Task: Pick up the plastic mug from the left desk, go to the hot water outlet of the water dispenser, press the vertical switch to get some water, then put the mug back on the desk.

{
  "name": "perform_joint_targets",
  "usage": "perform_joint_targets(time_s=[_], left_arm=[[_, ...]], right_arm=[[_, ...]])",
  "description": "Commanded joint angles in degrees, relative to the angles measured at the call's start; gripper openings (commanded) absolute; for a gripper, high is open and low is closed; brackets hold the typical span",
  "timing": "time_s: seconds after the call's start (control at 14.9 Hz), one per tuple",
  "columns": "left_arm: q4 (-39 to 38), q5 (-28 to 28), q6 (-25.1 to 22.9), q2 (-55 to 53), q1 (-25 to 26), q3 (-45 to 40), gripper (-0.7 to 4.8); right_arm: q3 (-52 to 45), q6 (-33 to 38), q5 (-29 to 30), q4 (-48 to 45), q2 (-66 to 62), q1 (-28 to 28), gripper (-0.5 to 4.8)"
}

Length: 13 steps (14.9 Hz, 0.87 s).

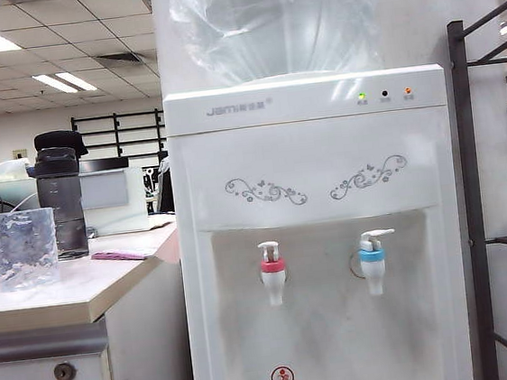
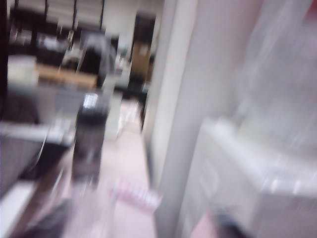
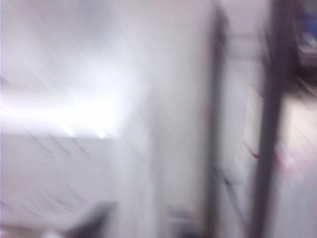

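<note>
Exterior view: the plastic mug (image 1: 24, 249) stands upright at the left of the frame on the left desk (image 1: 83, 294), near the desk's front edge. It looks clear; whether it holds anything cannot be told. Just behind it, toward upper right, stands a dark bottle (image 1: 61, 197) with a black cap. A pink slip (image 1: 120, 255) lies on the desktop to the right, close to the desk's right edge. The water dispenser (image 1: 322, 237) fills the centre, its side just beside the desk. A clear jug (image 1: 276, 20) sits on top. In the recess, the hot water outlet (image 1: 273, 274) with red collar hangs left of centre, its vertical switch (image 1: 269, 249) upright; the blue-collared tap (image 1: 373, 264) hangs to the right. Bare recess wall lies below both taps, except for a round red sticker low under the red-collared one. A dark rack (image 1: 474, 203) stands along the right edge. No arm shows here.

Left wrist view: heavily blurred. The bottle and desk sit lower left, the dispenser top lower right. Left gripper's jaw state: cannot tell.

Right wrist view: blurred white surfaces and a dark upright. Right gripper's jaw state: cannot tell.
</note>
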<state>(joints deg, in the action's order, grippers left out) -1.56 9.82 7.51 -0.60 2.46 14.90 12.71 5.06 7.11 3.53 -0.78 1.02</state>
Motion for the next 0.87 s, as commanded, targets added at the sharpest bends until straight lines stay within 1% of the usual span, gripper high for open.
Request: perform_joint_targets(time_s=[0.07, 0.13, 0.2, 0.34, 0.4, 0.47, 0.54, 0.61, 0.74, 0.81, 0.87], left_arm=[[2.38, 5.25, 2.14, -6.67, -0.13, 11.32, 4.04], [3.56, 7.41, 1.97, -9.77, -0.59, 13.88, 4.04], [5.16, 9.66, 0.2, -13.77, -1.33, 16.72, 4.05], [5.46, 11.43, -7.61, -22.75, -2.51, 22.84, 4.05], [5.46, 10.95, -11.39, -26.97, -2.82, 25.18, 4.06], [5.44, 6.1, -14.51, -32.02, -2.67, 26.99, 4.1], [5.51, 1.73, -16.17, -34.67, -2.32, 27.32, 4.25], [5.55, -6.75, -17.14, -39.78, -1.49, 27.32, 4.79], [5.92, -14.91, -17.4, -45.51, -0.26, 27.32, 4.79], [7.93, -22.4, -18.05, -52.46, 1.36, 27.32, 4.79], [9.29, -22.71, -18.38, -55.34, 2.01, 27.32, 4.79]], right_arm=[[9.49, 0.55, 2.32, 0.7, -4.74, 0.11, 4.42], [12.04, -1.9, 3.65, 0.2, -6.62, 0.11, 4.45], [13.99, -3.65, 5.46, -0.87, -8.57, 0.11, 4.45], [17.75, -4.04, 7.26, -4.09, -13.9, 0.13, 4.45], [19.8, -4.02, 7.26, -4.42, -16.92, 0.13, 4.45], [22.12, -3.54, 8.31, -4.57, -20.79, 0.15, 4.44], [23.12, -2.36, 9.62, -5.35, -22.93, 0.17, 4.44], [24.26, -0.66, 11.93, -7.8, -26.1, 0.42, 4.44], [24.94, -0.63, 12.85, -11.72, -29.2, 1.92, 4.44], [25.14, -1.33, 11.28, -14.47, -31.12, 3.85, 4.44], [25.18, -1.75, 10.08, -15.3, -32.11, 4.68, 4.44]])
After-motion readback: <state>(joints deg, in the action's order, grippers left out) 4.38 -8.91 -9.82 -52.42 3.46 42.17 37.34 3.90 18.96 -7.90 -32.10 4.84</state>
